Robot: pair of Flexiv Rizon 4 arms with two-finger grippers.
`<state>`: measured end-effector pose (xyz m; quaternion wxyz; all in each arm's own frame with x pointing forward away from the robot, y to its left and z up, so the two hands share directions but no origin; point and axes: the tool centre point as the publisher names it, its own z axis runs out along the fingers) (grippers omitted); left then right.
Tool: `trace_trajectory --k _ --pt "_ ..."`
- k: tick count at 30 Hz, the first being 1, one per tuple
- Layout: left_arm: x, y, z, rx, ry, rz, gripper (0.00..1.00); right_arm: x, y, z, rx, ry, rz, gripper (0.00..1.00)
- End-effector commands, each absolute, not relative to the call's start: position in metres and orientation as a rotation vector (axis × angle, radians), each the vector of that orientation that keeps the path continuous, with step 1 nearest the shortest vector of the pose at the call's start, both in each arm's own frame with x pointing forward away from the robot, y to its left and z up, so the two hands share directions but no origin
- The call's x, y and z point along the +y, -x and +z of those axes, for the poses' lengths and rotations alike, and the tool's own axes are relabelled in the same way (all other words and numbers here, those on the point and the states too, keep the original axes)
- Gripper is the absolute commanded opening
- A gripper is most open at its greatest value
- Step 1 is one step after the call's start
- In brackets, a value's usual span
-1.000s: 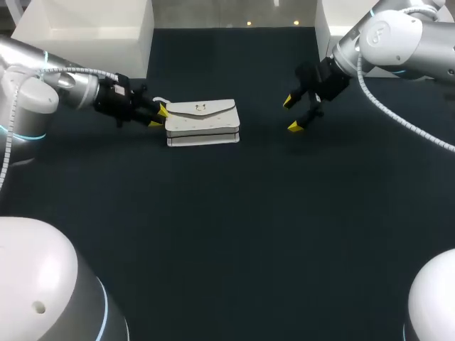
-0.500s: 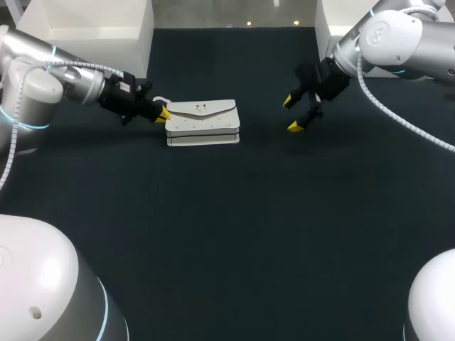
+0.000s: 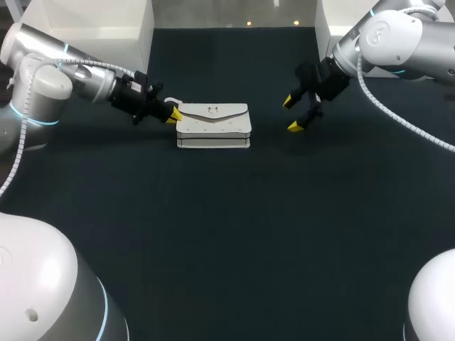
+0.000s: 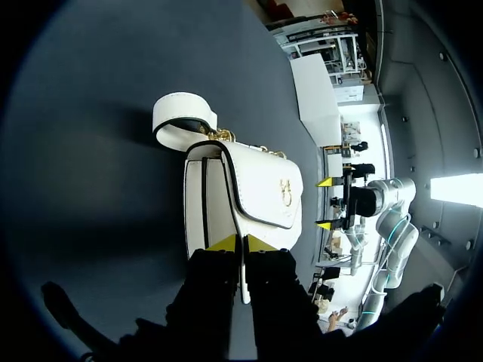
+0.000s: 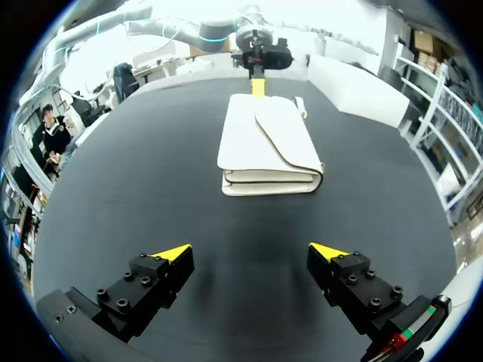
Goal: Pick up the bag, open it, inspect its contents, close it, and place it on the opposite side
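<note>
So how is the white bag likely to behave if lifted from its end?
The bag shows a boxy, flat-sided shape lying down, so it probably holds form rather than flopping. Held only at one end by the left gripper, it would likely hang and swing. Its loose strap may dangle.

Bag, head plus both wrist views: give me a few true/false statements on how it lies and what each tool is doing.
1. The bag lies flat on the table with its flap closed. True.
2. The right tool is shut on the bag. False: it is open and apart from the bag, with bare table between them.
3. The left tool grips the bag at one end, fingertips close together. True.
4. The strap is looped around the right tool. False: it lies curled on the table beside the bag, at the left tool's end.
</note>
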<state>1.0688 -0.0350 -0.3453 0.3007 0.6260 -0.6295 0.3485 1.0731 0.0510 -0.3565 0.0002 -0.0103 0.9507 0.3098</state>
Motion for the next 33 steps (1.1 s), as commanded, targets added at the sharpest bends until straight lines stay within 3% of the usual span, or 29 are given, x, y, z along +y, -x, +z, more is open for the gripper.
trace_trajectory --k 1,24,27,28,29,33 --pt "-0.046 -1.082 -0.349 -1.681 -1.633 0.894 0.0 0.051 -1.075 -0.357 2.989 0.035 0.976 1.0" --pt "-0.076 -1.083 -0.356 -1.685 -1.602 0.892 0.0 0.051 -1.075 -0.357 2.989 0.035 0.976 1.0" --pt "-0.072 -1.079 -0.352 -1.686 -1.605 0.9 0.58 0.051 -1.075 -0.357 2.989 0.035 0.976 1.0" --pt "-0.069 -1.078 -0.349 -1.684 -1.604 0.912 0.85 0.051 -1.075 -0.357 2.989 0.035 0.976 1.0" --pt "-0.066 -1.076 -0.346 -1.683 -1.605 0.927 1.0 0.051 -1.075 -0.357 2.989 0.035 0.976 1.0" --pt "-0.052 -1.07 -0.333 -1.698 -1.612 0.957 1.0 0.051 -1.075 -0.357 2.989 0.035 0.976 1.0"
